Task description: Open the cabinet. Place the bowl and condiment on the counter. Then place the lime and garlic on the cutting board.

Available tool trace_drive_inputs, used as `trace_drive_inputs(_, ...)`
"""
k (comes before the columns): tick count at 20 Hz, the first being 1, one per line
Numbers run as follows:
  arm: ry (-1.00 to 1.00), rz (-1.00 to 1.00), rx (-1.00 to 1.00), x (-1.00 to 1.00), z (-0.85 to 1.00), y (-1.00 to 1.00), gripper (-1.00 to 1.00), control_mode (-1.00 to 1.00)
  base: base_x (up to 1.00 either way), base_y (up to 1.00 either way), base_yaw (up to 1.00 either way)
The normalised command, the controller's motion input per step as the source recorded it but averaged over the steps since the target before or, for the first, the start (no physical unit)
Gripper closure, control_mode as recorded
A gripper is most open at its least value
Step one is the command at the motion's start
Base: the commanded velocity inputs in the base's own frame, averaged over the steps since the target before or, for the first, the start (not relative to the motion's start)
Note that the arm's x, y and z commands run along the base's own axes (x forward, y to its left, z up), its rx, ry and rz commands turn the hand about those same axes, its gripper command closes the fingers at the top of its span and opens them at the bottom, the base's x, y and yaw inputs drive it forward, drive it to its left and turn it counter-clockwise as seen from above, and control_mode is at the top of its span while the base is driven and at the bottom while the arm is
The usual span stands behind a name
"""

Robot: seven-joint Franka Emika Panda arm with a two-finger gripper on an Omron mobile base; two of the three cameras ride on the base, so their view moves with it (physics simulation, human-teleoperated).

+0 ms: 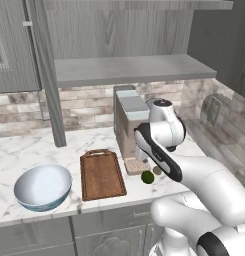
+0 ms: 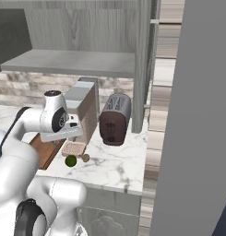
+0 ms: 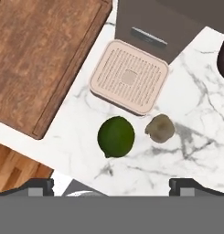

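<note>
**Open gripper above lime and garlic**

Gripper (image 3: 111, 185) hung with its jaws spread wide and nothing between them, looking straight down on the counter (image 3: 195, 119). In the hand view the lime (image 3: 115, 136) lay just left of the garlic (image 3: 159, 128), the two close but apart, both on bare marble below the beige ribbed drip tray (image 3: 129, 77) of the coffee machine (image 3: 163, 20). The board (image 3: 40, 55) filled the upper left, clear of the lime.

In the left base view, the bowl (image 1: 42, 187) sat upright on the counter (image 1: 24, 150) at the far left, near the front edge. Next came the board (image 1: 101, 175), its loop handle toward the wall. Right of it stood the coffee machine (image 1: 130, 125), with the lime (image 1: 147, 177) and garlic (image 1: 157, 170) at its foot, beside the arm. Above, the cabinet (image 1: 134, 67) stood open, its grey shelf bare.

In the right base view the lime (image 2: 70, 160) and garlic (image 2: 85, 157) lay under the wrist, and a dark toaster (image 2: 115, 120) stood to the right of the coffee machine (image 2: 84, 110). The condiment could not be made out.
</note>
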Motion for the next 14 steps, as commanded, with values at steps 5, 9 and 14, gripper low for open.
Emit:
trace_drive_inputs(5,0.0,-0.21,0.06,0.0,-0.12,0.0,-1.0,-1.0,0.0,0.0,0.0)
trace_drive_inputs(9,0.0,-0.16,0.07,0.0,-0.06,0.0,-1.0,-1.0,0.0,0.0,0.0)
trace_drive_inputs(14,0.06,-0.1,0.01,0.0,-0.01,0.0,-1.0,-1.0,0.0,0.0,0.0)
